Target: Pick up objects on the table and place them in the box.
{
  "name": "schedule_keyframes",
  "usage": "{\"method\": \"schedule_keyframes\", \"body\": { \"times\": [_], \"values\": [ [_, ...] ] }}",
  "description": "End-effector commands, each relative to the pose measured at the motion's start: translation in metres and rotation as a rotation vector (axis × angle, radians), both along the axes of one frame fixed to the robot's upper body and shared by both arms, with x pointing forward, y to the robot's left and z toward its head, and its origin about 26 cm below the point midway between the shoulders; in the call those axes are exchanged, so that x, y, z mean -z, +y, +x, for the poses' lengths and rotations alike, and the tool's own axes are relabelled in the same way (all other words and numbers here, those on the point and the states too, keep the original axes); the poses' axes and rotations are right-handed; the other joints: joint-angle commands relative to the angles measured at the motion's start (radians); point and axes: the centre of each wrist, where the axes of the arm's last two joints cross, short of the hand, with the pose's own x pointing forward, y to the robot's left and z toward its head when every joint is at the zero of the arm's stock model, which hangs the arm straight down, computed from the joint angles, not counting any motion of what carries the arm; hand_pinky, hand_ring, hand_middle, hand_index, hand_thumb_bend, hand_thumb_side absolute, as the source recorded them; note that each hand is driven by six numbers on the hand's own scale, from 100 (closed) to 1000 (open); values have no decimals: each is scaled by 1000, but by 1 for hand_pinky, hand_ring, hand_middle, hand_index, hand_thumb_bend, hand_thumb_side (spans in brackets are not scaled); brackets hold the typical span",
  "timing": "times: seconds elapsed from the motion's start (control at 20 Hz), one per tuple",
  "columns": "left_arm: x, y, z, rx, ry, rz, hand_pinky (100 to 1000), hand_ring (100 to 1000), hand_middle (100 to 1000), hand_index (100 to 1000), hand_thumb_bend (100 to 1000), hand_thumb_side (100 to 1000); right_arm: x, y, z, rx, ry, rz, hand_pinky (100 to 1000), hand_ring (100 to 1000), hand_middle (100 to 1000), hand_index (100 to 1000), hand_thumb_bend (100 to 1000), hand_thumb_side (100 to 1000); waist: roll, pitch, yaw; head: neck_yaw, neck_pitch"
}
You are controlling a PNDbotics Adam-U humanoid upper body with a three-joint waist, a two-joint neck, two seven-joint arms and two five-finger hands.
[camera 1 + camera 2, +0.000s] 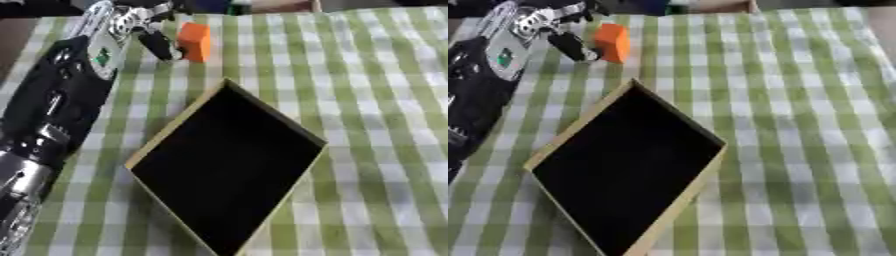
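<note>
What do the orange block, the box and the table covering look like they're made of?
Orange block: probably foam or plastic, its faces matte and evenly coloured. Box: likely cardboard or thin wood, with slim tan walls and a dull black inside. Tablecloth: apparently woven fabric, green-and-white checked, without shine.

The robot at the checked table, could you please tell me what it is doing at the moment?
The robot's left hand is reaching to the far side of the table, where its fingers meet an orange block. Whether it has gripped the block is unclear. The block sits on the cloth, beyond the box, whose dark inside shows nothing in it. The right hand is out of sight.
</note>
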Motion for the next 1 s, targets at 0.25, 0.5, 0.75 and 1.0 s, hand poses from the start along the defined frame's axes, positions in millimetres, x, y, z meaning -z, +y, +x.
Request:
{"method": "schedule_keyframes", "body": {
  "times": [0.25, 0.5, 0.75, 1.0],
  "values": [
    [-21, 6, -7, 3, -38, 9, 853, 868, 912, 929, 331, 100, -11, -3, -4, 12, -37, -10, 728, 596, 638, 772, 100, 1000, 4, -16, -6, 15, -27],
    [-21, 8, -7, -10, -26, 20, 855, 870, 910, 933, 342, 100, -12, -3, -4, 16, -42, -3, 725, 591, 634, 771, 100, 1000, 10, -6, -16, 26, -43],
    [-19, 11, -5, -44, -6, 34, 855, 873, 913, 937, 349, 100, -13, -2, -4, 10, -44, 10, 723, 586, 629, 770, 100, 1000, 14, 6, -24, 34, -56],
    [-18, 11, -5, -44, -2, 34, 840, 856, 881, 925, 319, 100, -13, -2, -4, 12, -42, 15, 722, 584, 628, 769, 100, 1000, 14, 15, -28, 37, -60]
  ]
}}
